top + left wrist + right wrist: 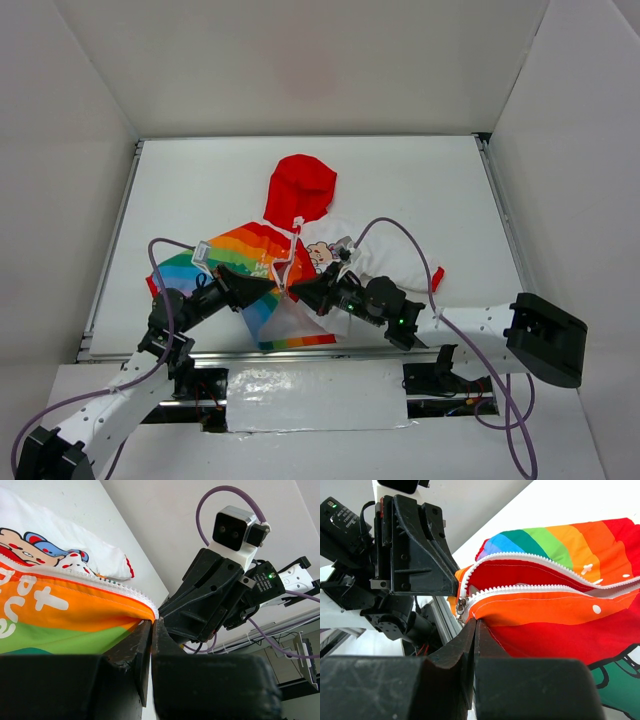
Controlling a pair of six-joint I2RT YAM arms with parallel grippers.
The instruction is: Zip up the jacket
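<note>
The jacket (250,258) lies on the white table, red hood (300,185) at the far end, rainbow half left, white cartoon half (385,262) right. Both grippers meet at its lower front edge. My left gripper (272,290) is shut on the orange hem (125,611) beside the white zipper teeth (112,585). My right gripper (303,293) is shut on the orange hem (530,607), just below the metal zipper slider (461,606). In the right wrist view the two zipper rows (535,560) meet at the slider and gape apart beyond it.
Metal rails run along the table's left (112,240), right (503,220) and near (350,350) edges. White walls stand on three sides. A purple cable loops over the jacket's white half. A shiny sheet (315,398) lies between the arm bases.
</note>
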